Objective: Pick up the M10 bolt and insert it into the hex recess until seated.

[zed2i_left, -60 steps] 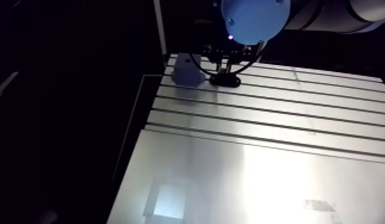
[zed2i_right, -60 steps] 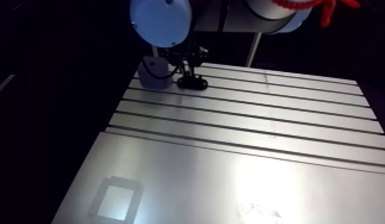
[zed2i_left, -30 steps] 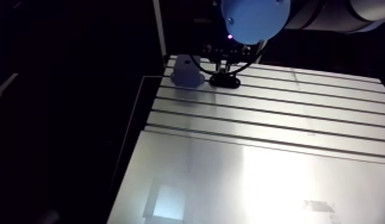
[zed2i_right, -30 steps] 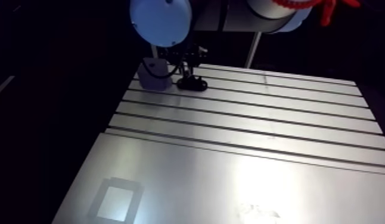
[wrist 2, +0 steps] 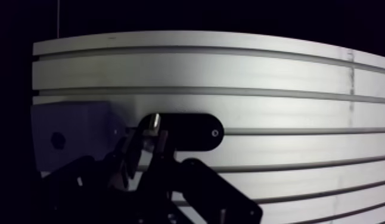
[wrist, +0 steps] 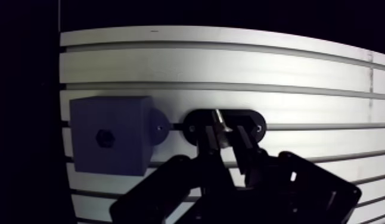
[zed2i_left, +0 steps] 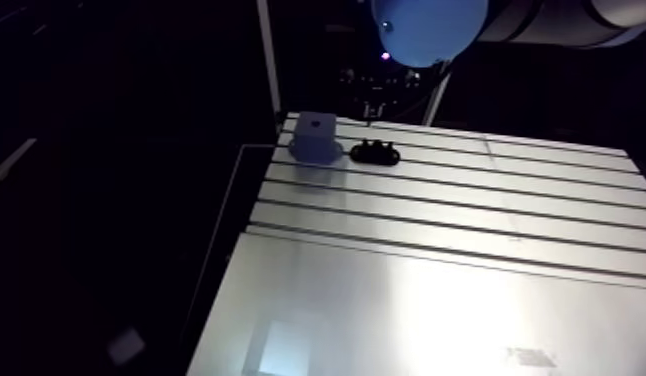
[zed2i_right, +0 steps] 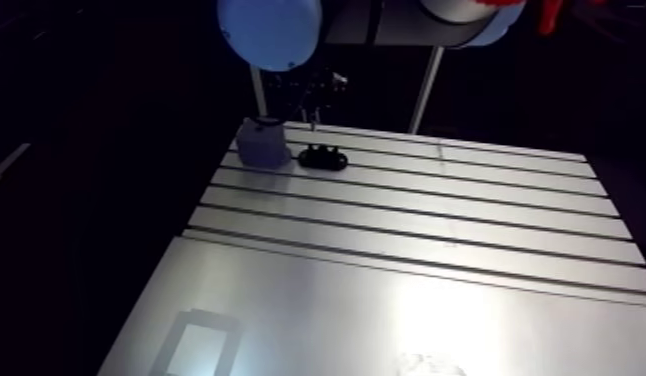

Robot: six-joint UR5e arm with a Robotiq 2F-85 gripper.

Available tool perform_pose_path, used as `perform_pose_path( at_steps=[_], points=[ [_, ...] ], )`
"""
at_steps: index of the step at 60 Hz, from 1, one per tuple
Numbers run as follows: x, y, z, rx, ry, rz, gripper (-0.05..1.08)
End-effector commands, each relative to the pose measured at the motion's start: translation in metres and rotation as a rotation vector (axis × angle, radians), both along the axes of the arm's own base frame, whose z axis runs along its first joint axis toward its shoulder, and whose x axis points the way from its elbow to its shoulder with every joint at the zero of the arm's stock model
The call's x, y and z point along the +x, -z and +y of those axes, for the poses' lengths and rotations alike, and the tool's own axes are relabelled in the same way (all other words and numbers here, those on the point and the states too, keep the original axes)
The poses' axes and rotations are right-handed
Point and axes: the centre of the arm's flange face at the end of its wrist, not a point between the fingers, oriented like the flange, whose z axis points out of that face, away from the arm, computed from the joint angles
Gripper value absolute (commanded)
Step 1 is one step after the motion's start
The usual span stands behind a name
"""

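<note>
Slotted aluminium makes up the surface (zed2i_left: 437, 300), its grooves running across it under a bright glare, with darkness all round. Above its far corner the tool (wrist: 226, 134) is held. In the wrist view its two dark fingers (wrist: 208, 140) are seen drawn close together, with only a narrow gap left between them. That gap is filled by the M10 bolt (wrist: 219, 120), of which a short shiny metal length is seen pinched at the fingertips; the rest is hidden by the fingers. Beneath the bolt and the fingertips a black oval plate (wrist: 254, 126) is laid flat on the surface, across one of the grooves, with a small pale dot near each end. In the arm view the tool is seen hanging above this plate, apart from it. Just beside the plate, at the edge of the surface, a grey-blue block (wrist: 111, 143) is set, with a rounded foot reaching toward the plate. The hex recess (wrist: 105, 138) is seen as a small dark hexagon in the block's upturned face, apart from the bolt.
</note>
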Motion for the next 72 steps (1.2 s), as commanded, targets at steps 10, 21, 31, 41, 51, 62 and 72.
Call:
perform_pose_path(
  at_steps=[10, 21, 31, 41, 51, 62, 72],
  points=[
    [0.002, -0.040, -0.004, 0.006, -0.008, 0.006, 0.76],
    [0.004, -0.060, -0.026, 0.045, -0.090, -0.164, 0.76],
    [0.005, -0.093, -0.050, 0.073, -0.230, -0.236, 0.76],
    [-0.004, -0.122, -0.061, 0.084, -0.315, -0.291, 0.72],
    [-0.014, -0.116, -0.069, 0.092, -0.370, -0.328, 0.73],
    [-0.024, -0.103, -0.084, 0.095, -0.394, -0.345, 0.75],
    [-0.029, -0.098, -0.097, 0.101, -0.447, -0.349, 0.75]
  ],
)
